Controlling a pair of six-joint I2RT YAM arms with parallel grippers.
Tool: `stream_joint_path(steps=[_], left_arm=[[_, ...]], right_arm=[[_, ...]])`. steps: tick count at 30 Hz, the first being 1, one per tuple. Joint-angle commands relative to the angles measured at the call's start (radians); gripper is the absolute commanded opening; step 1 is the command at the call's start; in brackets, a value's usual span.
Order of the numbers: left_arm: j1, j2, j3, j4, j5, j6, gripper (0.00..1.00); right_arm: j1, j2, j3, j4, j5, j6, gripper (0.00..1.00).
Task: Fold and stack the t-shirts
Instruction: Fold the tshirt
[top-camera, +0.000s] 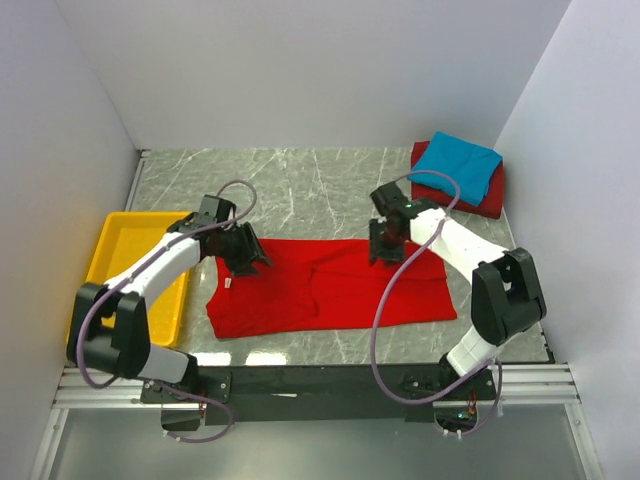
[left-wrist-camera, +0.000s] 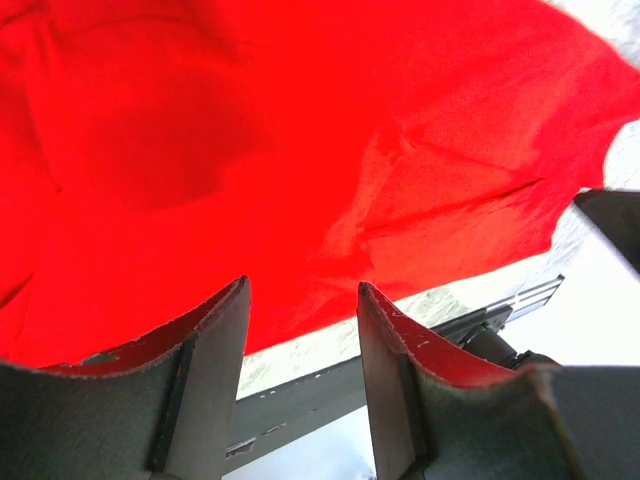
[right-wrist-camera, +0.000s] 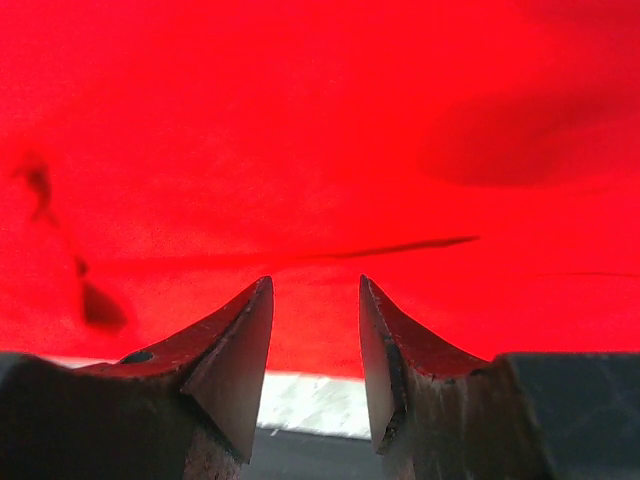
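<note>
A bright red t-shirt (top-camera: 330, 290) lies folded into a wide band on the marble table, with a small white label near its left end. It fills the left wrist view (left-wrist-camera: 300, 150) and the right wrist view (right-wrist-camera: 320, 130). My left gripper (top-camera: 248, 258) is open and empty over the shirt's upper left edge (left-wrist-camera: 302, 290). My right gripper (top-camera: 385, 248) is open and empty over the shirt's upper edge right of centre (right-wrist-camera: 315, 285). A folded turquoise-blue t-shirt (top-camera: 457, 166) lies on a folded darker red t-shirt (top-camera: 490, 200) at the back right.
A yellow plastic tray (top-camera: 110, 255) sits at the left edge, beside the left arm. White walls close in the table on three sides. The black rail with the arm bases (top-camera: 330, 380) runs along the near edge.
</note>
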Motion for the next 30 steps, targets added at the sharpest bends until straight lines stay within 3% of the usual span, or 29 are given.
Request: stream_joint_path(steps=[1, 9, 17, 30], left_arm=[[-0.012, 0.051, 0.008, 0.077, 0.039, 0.017, 0.52], [-0.012, 0.233, 0.025, 0.142, 0.076, 0.060, 0.48], [-0.009, 0.414, 0.151, 0.099, 0.067, 0.146, 0.47], [0.034, 0.611, 0.370, -0.013, 0.005, 0.248, 0.43]], right_arm=[[-0.058, -0.033, -0.023, 0.070, 0.018, -0.066, 0.47], [-0.176, 0.079, -0.040, 0.131, 0.001, -0.110, 0.47], [-0.193, 0.197, -0.028, 0.160, -0.046, -0.118, 0.46], [-0.195, 0.188, -0.100, 0.114, -0.115, -0.073, 0.45]])
